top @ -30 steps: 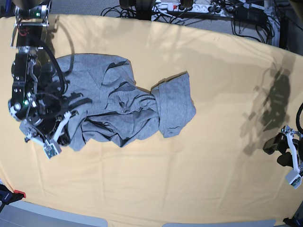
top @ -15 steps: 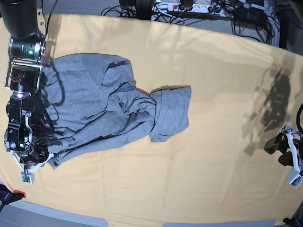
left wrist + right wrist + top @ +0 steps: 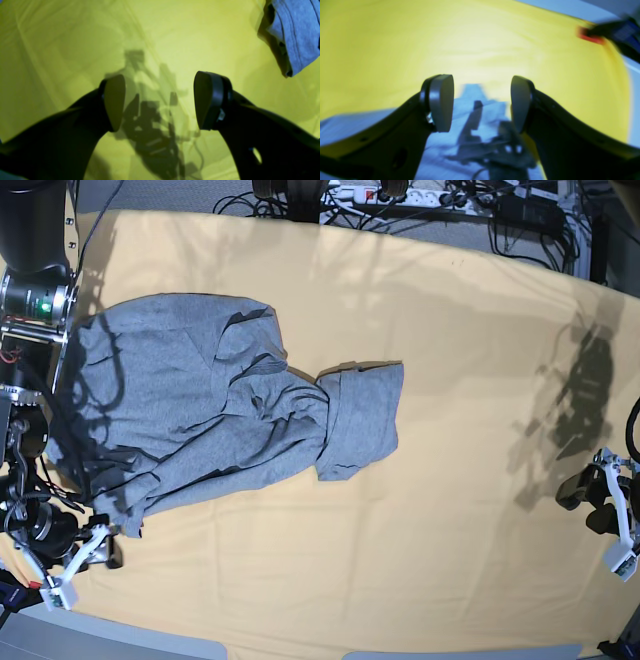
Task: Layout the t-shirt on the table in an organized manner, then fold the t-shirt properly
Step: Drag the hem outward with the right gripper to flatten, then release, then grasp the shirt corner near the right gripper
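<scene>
The grey t-shirt (image 3: 210, 410) lies crumpled on the left half of the table (image 3: 450, 380), one sleeve folded over near the middle and its lower left corner drawn out to the front. My right gripper (image 3: 88, 565) stands open just past that corner, near the table's front left edge. In the right wrist view its open fingers (image 3: 440, 102) hang above the t-shirt's hem (image 3: 445, 155) with nothing between them. My left gripper (image 3: 600, 520) is open over the bare table (image 3: 62, 37) at the far right. A sleeve of the t-shirt (image 3: 297, 32) shows well away from it.
Cables and a power strip (image 3: 400, 195) run along the floor beyond the far edge. A red and black clamp (image 3: 592, 37) sits at the front left corner, close to my right gripper. The left arm's shadow (image 3: 590, 390) falls on the cloth at right.
My right gripper dragged the t-shirt's lower left corner toward the front left, then opened and let it go. The left arm has stayed put.
</scene>
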You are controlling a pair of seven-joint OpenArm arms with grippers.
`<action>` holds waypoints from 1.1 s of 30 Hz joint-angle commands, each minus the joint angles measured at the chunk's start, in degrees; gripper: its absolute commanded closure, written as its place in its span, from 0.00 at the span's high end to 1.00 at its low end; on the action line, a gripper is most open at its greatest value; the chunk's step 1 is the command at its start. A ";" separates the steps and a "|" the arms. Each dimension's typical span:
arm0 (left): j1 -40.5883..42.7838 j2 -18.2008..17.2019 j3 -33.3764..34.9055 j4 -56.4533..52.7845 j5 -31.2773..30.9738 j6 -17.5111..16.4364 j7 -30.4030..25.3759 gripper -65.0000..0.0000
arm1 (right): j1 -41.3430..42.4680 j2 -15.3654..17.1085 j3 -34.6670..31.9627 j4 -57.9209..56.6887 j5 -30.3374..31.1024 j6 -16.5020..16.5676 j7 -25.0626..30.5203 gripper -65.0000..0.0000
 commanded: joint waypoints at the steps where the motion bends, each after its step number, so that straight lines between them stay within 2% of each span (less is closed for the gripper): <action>1: -1.75 -1.18 -0.59 0.57 -1.22 0.04 -0.98 0.66 | 0.59 0.66 0.24 2.21 3.21 2.12 -0.94 0.58; 4: -1.73 -1.18 -0.59 0.57 -1.36 0.04 -1.01 0.66 | -3.61 0.68 0.26 7.76 9.68 6.95 -5.46 0.56; 7: -1.75 -1.18 -0.59 0.57 -1.36 0.02 -1.16 0.66 | -9.70 0.68 1.20 15.67 14.27 9.29 -6.88 0.49; 14: -1.75 -1.18 -0.59 0.57 -1.36 0.02 -1.16 0.66 | -26.67 0.68 8.96 34.60 28.35 11.28 -15.41 0.48; 17: -1.75 -1.18 -0.59 0.57 -1.38 0.02 -1.18 0.66 | -34.53 0.68 12.15 39.04 35.17 11.88 -18.84 0.48; 19: -1.75 -1.18 -0.59 0.57 -1.40 0.04 -1.18 0.66 | -39.45 0.68 13.00 39.98 37.40 11.88 -20.98 0.48; 21: -1.75 -1.18 -0.59 0.57 -1.38 0.04 -1.16 0.66 | -43.56 0.52 12.98 39.95 36.17 11.88 -23.23 0.48; 23: -1.75 -1.18 -0.59 0.57 -1.38 0.04 -1.16 0.66 | -47.06 0.20 12.98 39.95 32.02 11.88 -22.69 0.49; 25: -1.75 -1.18 -0.59 0.57 -1.42 0.04 -1.18 0.66 | -49.96 0.22 13.00 39.91 27.39 11.88 -19.39 0.51; 27: -1.75 -1.18 -0.59 0.57 -1.42 0.04 -1.18 0.66 | -52.35 0.22 12.98 39.91 23.85 11.88 -16.06 0.59; 29: -1.75 -1.18 -0.59 0.57 -1.68 0.04 -1.18 0.66 | -54.31 0.20 12.98 39.91 23.61 11.88 -14.69 0.65; 31: -1.75 -1.18 -0.59 0.57 -2.16 0.02 -1.18 0.66 | -55.80 0.20 12.92 39.89 23.34 11.88 -13.31 0.65; 33: -1.75 -1.18 -0.59 0.57 -2.21 0.04 -1.18 0.66 | -56.85 0.20 12.92 39.74 20.61 11.88 -10.47 0.65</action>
